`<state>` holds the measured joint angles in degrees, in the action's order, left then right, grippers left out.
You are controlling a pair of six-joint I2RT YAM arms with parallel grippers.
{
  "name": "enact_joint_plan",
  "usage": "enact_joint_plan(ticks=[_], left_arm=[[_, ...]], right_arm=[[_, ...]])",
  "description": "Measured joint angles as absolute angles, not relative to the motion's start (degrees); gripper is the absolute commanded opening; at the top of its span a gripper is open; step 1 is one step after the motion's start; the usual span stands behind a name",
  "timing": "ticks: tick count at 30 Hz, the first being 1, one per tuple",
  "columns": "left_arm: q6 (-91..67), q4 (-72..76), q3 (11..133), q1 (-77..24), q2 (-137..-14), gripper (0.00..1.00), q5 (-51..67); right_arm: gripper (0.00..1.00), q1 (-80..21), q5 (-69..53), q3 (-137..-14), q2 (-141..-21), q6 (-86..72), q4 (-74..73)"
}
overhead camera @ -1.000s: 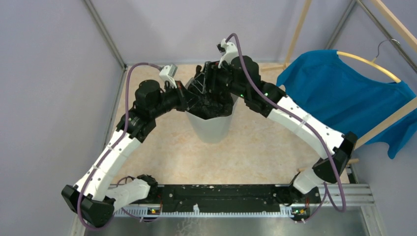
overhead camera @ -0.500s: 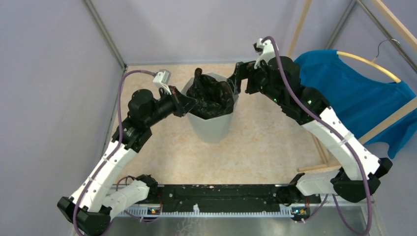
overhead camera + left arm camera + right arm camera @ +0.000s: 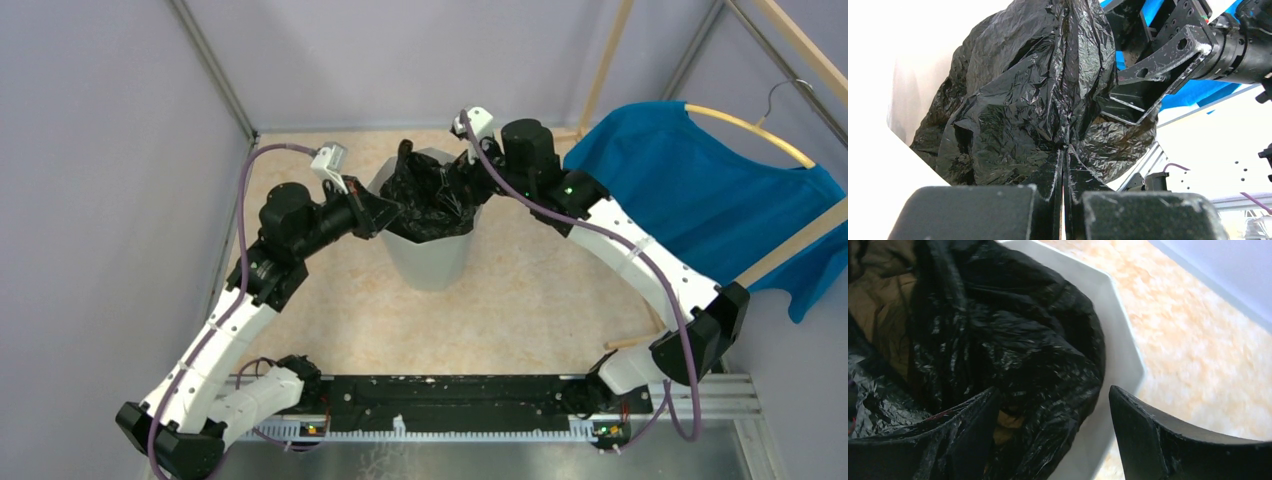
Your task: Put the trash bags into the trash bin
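The translucent white trash bin (image 3: 430,258) stands mid-floor with the wrinkly black trash bag (image 3: 432,200) bunched in its mouth and one tuft poking up at the far rim. My left gripper (image 3: 390,211) sits at the bin's left rim, shut on a fold of the trash bag (image 3: 1023,90), whose creases converge at the gripper's (image 3: 1064,149) tips. At the right rim my right gripper (image 3: 463,188) is open. In the right wrist view the right gripper (image 3: 1053,402) straddles the trash bag's (image 3: 1013,340) edge and the bin's rim (image 3: 1120,345), one finger inside and one outside.
A blue T-shirt (image 3: 700,200) hangs on a hanger from a wooden rack (image 3: 790,50) at the right, close behind the right arm. Lavender walls close in the left and back. A metal rail (image 3: 450,395) runs along the near edge.
The right gripper opened, swung out to the right of the bin, then came back to the right rim. The left gripper stayed at the left rim, shut on the bag.
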<state>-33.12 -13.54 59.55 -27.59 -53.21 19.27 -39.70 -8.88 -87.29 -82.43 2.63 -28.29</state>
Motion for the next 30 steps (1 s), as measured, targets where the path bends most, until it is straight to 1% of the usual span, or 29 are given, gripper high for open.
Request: enact_joint_plan(ticks=[6,12,14,18,20,22,23,29,30], left_arm=[[-33.08,-13.45,59.53,-27.59,-51.94,0.0,20.16],[-33.04,-13.06,58.67,-27.59,-50.26,0.0,20.51],[-33.04,-13.02,58.65,-27.59,-50.26,0.0,20.62],[-32.82,-13.04,58.61,-27.59,-50.19,0.0,20.73],[-32.62,-13.13,58.59,-27.59,-49.95,0.0,20.64],[-32.25,-13.3,58.5,-27.59,-49.39,0.0,20.38],[-31.83,-13.58,58.33,-27.59,-48.8,0.0,20.01],[-30.22,-15.66,55.83,-27.59,-42.5,0.0,17.65],[-30.06,-16.32,55.33,-27.59,-41.17,0.03,17.08]], right_arm=[[0.75,-39.66,-14.61,-86.24,-82.43,11.22,-20.71],[0.67,-38.83,-20.67,-86.35,-83.0,14.59,-17.04],[0.61,-38.74,-22.26,-86.35,-83.77,14.57,-15.57],[0.45,-38.72,-23.9,-86.35,-85.14,13.85,-13.02],[0.31,-38.7,-24.16,-86.28,-85.65,12.86,-11.27],[0.01,-38.72,-24.29,-86.21,-85.73,11.88,-9.96],[0.0,-38.7,-24.25,-86.21,-85.73,11.18,-9.32],[0.0,-38.7,-22.28,-86.32,-85.19,3.09,-8.6],[0.0,-38.7,-22.02,-86.37,-84.77,1.21,-8.78]])
